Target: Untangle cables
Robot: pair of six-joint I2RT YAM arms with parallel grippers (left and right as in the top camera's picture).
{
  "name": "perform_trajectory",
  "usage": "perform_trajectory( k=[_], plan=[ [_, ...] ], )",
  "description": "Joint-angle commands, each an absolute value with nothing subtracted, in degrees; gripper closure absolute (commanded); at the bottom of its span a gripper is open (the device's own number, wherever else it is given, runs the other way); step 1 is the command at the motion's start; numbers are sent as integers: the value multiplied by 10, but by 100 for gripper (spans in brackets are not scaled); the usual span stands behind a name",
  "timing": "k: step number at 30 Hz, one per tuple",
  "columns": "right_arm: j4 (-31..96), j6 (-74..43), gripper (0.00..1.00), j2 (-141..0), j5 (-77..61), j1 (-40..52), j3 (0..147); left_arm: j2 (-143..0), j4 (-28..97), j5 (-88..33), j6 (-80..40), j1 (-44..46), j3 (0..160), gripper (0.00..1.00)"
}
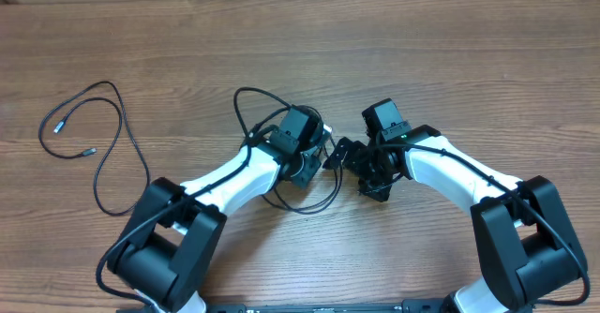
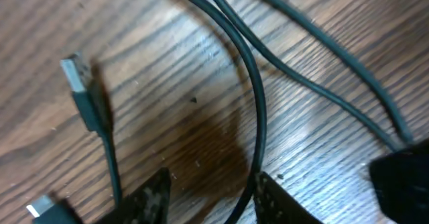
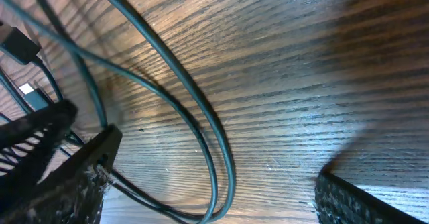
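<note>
The tangled cables (image 1: 281, 149) lie in loose black loops at the table's middle, partly hidden under both arms. My left gripper (image 1: 323, 158) hangs low over them. In the left wrist view its fingers (image 2: 151, 200) stand partly apart, and one cable strand (image 2: 258, 117) runs down between them, against the inner side of the right finger. A silver-tipped plug (image 2: 77, 76) lies to the left of that strand. My right gripper (image 1: 370, 174) is wide open just above the wood, with two cable loops (image 3: 214, 150) lying between its fingers (image 3: 87, 177).
A separate black cable (image 1: 94, 135) with two small plugs lies spread out at the far left of the wooden table (image 1: 469, 51). The two grippers sit very close to each other.
</note>
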State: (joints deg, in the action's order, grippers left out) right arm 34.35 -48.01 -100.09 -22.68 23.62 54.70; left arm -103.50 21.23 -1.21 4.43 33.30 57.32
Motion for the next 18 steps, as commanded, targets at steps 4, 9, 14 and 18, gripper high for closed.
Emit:
perform_trajectory(
  k=[4, 9, 14, 18],
  plan=[
    [349, -480, 0, -1020, -196, 236, 524, -1045, 212, 1, 60, 334, 571, 62],
    [349, -480, 0, -1020, -196, 236, 524, -1045, 215, 0, 60, 334, 571, 46],
    [349, -480, 0, -1020, -196, 236, 524, -1046, 223, 0, 60, 334, 570, 58],
    [349, -480, 0, -1020, -196, 236, 524, -1046, 230, 0, 60, 334, 570, 57]
  ],
)
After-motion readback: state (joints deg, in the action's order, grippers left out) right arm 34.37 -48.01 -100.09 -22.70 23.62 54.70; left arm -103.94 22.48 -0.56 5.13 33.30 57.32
